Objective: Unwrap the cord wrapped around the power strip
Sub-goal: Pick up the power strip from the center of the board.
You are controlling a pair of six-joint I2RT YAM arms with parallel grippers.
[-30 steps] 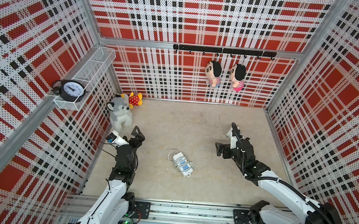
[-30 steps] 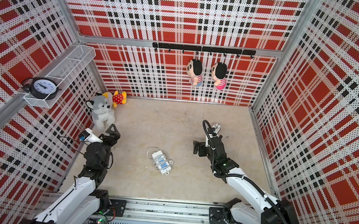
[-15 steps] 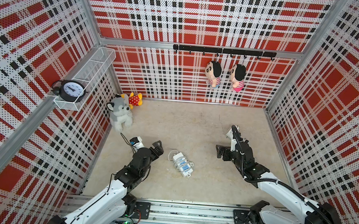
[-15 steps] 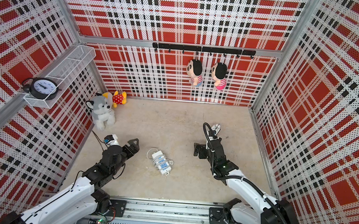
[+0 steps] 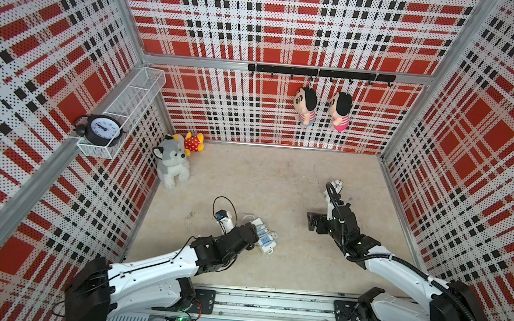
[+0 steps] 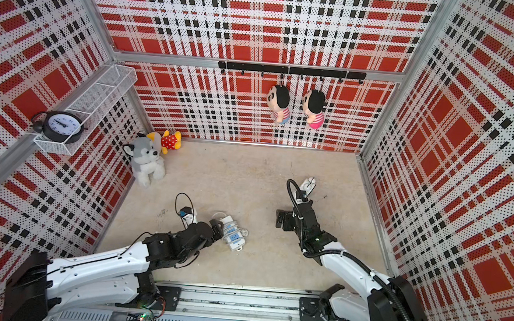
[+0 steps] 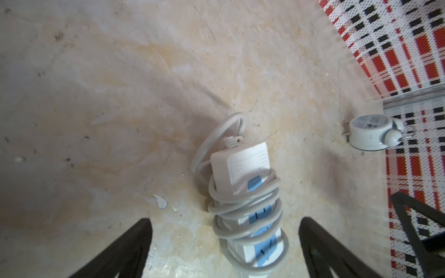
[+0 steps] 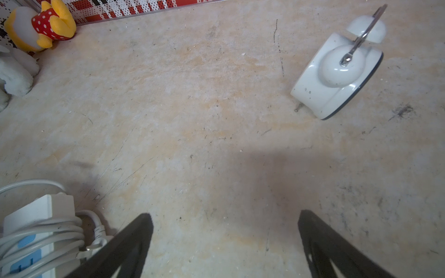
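1 power strip (image 7: 243,168); 1 cord (image 7: 240,202) coiled round it; left gripper (image 7: 225,220) wide, at strip, empty; right gripper (image 8: 225,214) wide, empty

The left arm (image 5: 157,267) stretches low toward two o'clock with the left gripper (image 7: 225,219) spread wide, while the right arm (image 5: 398,269) reaches toward ten o'clock, the right gripper (image 8: 224,213) equally wide.

The left end effector (image 5: 254,231) is at the power strip (image 5: 265,239), while the right end effector (image 5: 319,211) hovers well apart.
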